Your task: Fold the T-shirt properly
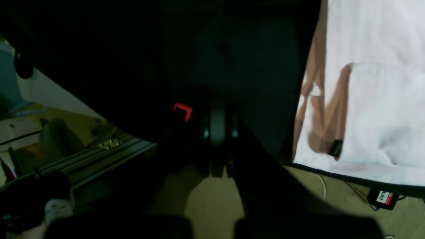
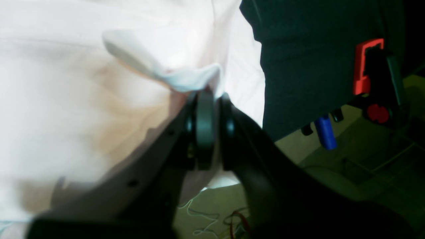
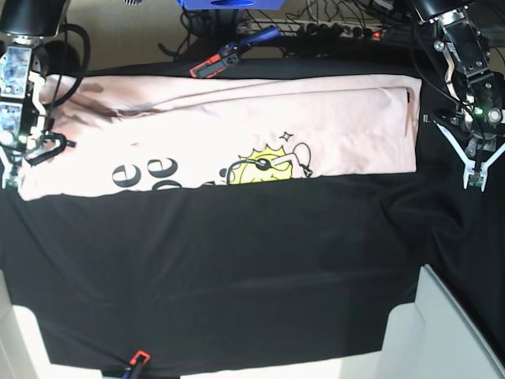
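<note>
The pale pink T-shirt (image 3: 316,126) lies as a long folded strip across the back of the table, with black letters and a yellow graphic along its near edge. My right gripper (image 3: 11,180) is at the strip's left end. In the right wrist view its jaws (image 2: 209,94) stand almost together, pinching a raised fold of the T-shirt (image 2: 83,99). My left gripper (image 3: 476,183) hangs shut and empty over the black cloth, just right of the strip's right end. In the left wrist view that gripper (image 1: 217,108) is dark, and the T-shirt (image 1: 375,99) lies off to its right.
A black table cloth (image 3: 237,276) covers the table. A red clamp (image 3: 209,67) and a blue-handled tool (image 3: 252,39) sit at the back edge, and another clamp (image 3: 138,359) at the front edge. White panels (image 3: 450,332) stand at the front corners. Cables crowd the back.
</note>
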You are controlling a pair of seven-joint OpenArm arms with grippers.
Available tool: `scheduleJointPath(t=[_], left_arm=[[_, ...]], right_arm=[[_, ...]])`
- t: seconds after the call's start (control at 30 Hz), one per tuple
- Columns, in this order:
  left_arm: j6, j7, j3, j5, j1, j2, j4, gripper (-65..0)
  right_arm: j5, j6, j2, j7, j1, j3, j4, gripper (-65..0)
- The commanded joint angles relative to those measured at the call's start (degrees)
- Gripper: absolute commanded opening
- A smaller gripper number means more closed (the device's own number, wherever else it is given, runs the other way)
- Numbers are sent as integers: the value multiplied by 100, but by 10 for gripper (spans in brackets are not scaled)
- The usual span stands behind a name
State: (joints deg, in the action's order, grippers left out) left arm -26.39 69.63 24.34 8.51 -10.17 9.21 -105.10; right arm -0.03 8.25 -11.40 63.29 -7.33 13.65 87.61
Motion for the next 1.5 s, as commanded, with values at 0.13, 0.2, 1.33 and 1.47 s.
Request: scheduleJointPath(t=[0.13, 0.2, 1.33, 1.47], left_arm=[[24, -31, 15, 41, 46, 85, -88, -642], [24, -31, 15, 41, 46, 85, -88, -642], [24, -31, -434, -715, 37, 68, -79, -640], [24, -31, -425, -1339, 37, 41, -79, -638]], right_arm=[[-54, 50, -104, -3, 61, 248, 500, -445], [-362, 58, -104, -3, 70, 363, 658, -445], [-159, -1647, 1083, -1085, -906, -42, 316, -650], [-168, -1647, 1065, -1076, -1205, -33, 1318, -650]])
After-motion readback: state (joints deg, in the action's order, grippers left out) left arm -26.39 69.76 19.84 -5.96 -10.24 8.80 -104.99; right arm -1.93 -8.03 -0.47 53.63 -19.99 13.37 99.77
